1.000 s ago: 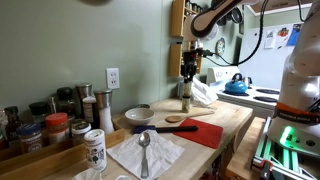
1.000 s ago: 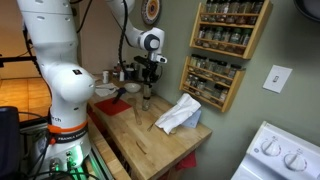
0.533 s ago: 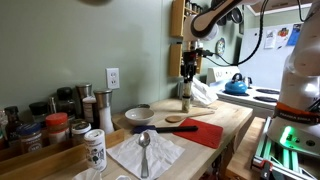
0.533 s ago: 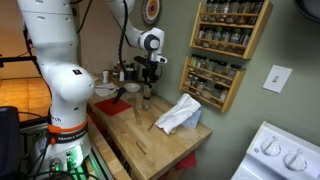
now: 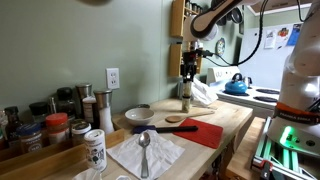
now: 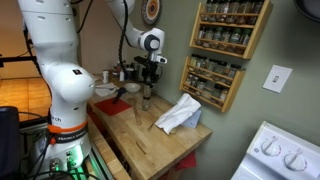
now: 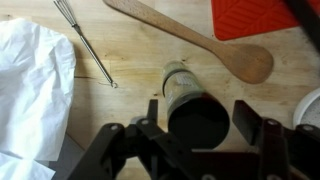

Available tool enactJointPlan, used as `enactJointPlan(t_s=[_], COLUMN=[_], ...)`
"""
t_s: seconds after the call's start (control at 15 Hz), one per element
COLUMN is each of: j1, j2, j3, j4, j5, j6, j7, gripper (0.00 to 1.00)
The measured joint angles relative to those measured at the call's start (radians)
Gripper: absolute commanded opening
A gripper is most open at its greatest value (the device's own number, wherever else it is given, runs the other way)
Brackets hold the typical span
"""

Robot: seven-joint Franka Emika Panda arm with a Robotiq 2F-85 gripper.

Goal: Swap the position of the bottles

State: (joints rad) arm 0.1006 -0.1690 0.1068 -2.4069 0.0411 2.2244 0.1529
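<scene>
Two bottles stand stacked one on the other on the wooden counter beside the wooden spoon; they also show in the other exterior view [image 6: 147, 98]. My gripper [image 5: 187, 72] hangs straight above them. In the wrist view the upper bottle's dark cap [image 7: 195, 112] lies between my two fingers [image 7: 200, 125], which are open, with a gap on the right side. Slim steel-topped grinders stand near the wall outlet to the side of the white bowl.
A white bowl [image 5: 138, 116], a wooden spoon [image 5: 180, 121] and a red mat [image 5: 205, 132] lie near the bottles. A crumpled white cloth [image 5: 203, 92] lies beyond them. A napkin with a metal spoon [image 5: 145, 152], a white shaker [image 5: 95, 150] and spice jars [image 5: 55, 128] stand on the counter's other end.
</scene>
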Motion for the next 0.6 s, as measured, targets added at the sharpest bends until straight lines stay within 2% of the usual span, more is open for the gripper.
enactJointPlan(t_s=[0.4,0.6], j1=[0.0,0.0], j2=[-0.002,-0.029], j3=[0.0,0.0], j4=[0.008,0.031], j5=[0.0,0.001], j6=[0.0,-0.054], j7=[0.004,0.002], gripper=[1.0,1.0])
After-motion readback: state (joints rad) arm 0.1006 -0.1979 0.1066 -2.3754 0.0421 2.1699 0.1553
